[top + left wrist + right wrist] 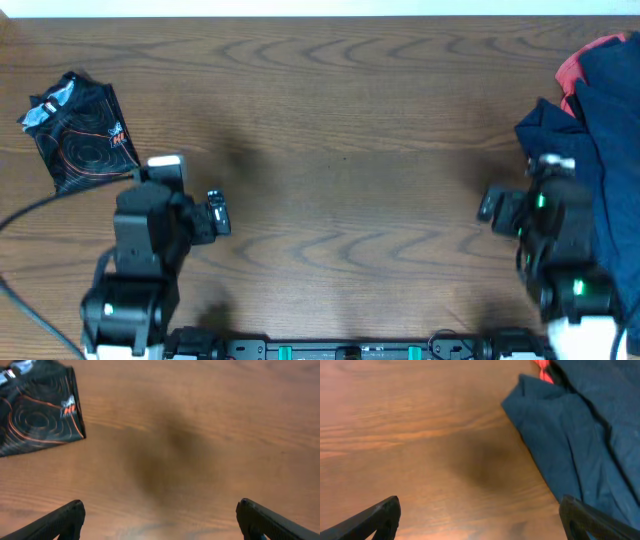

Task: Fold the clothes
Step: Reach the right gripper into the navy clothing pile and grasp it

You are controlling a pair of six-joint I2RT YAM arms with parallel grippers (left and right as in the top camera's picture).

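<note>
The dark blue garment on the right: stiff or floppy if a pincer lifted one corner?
Probably floppy: the dark blue garment lies in soft creases and folds. Pushed, it would likely bunch up rather than slide whole. Lifting it may also drag the red piece peeking out at its edge.

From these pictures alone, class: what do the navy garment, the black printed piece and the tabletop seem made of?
Navy garment: matte woven cloth, probably cotton; soft folds.
Black printed piece: smoother, maybe synthetic fabric; faint sheen, crisp orange lines.
Tabletop: wood or wood-look laminate; grain pattern.
</note>
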